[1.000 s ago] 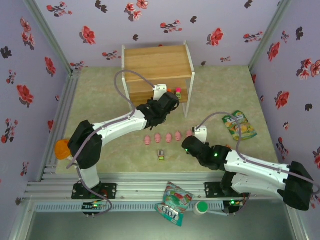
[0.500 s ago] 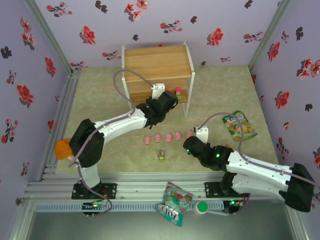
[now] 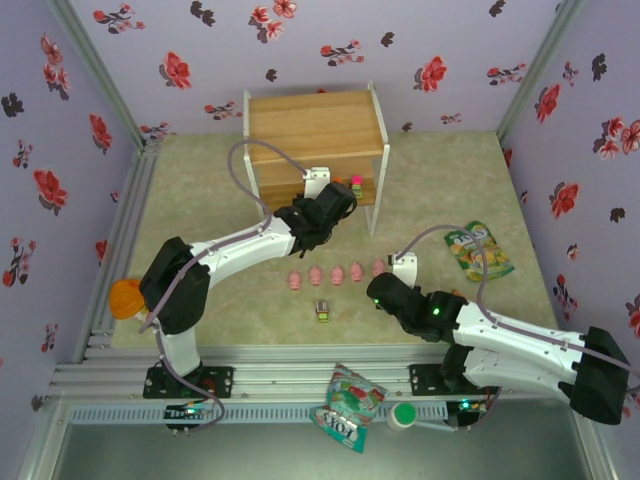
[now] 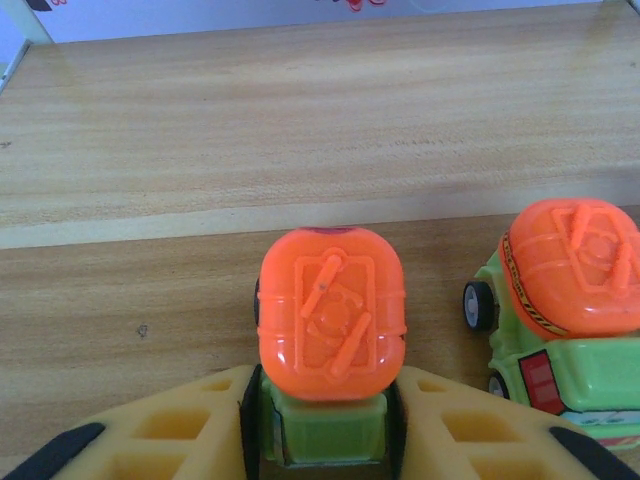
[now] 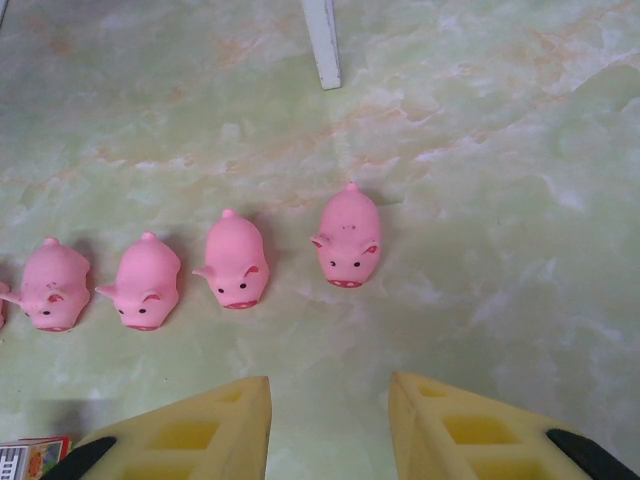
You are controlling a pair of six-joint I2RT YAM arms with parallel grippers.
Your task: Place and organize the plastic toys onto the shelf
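On the lower board of the wooden shelf (image 4: 320, 120) stands an orange-topped toy with a green base (image 4: 331, 312), and my left gripper (image 4: 322, 402) is opening around that base, pads at both sides. A second orange-topped toy (image 4: 572, 265) stands just to its right. From above, the left gripper (image 3: 334, 197) reaches under the shelf (image 3: 315, 125), beside a pink-topped toy (image 3: 356, 184). Several pink pigs lie in a row on the table, the rightmost pig (image 5: 347, 240) just ahead of my open right gripper (image 5: 330, 400). A blocky toy (image 3: 322, 310) lies in front of the pigs (image 3: 336, 273).
A white shelf leg (image 5: 322, 40) stands beyond the pigs. A green snack bag (image 3: 478, 250) lies at the right, another snack bag (image 3: 345, 405) on the front rail, and an orange round object (image 3: 125, 298) by the left arm's base. Flowered walls close in three sides.
The right arm has shifted slightly, its gripper staying open near the rightmost pig. The left gripper has barely moved at the shelf's lower board.
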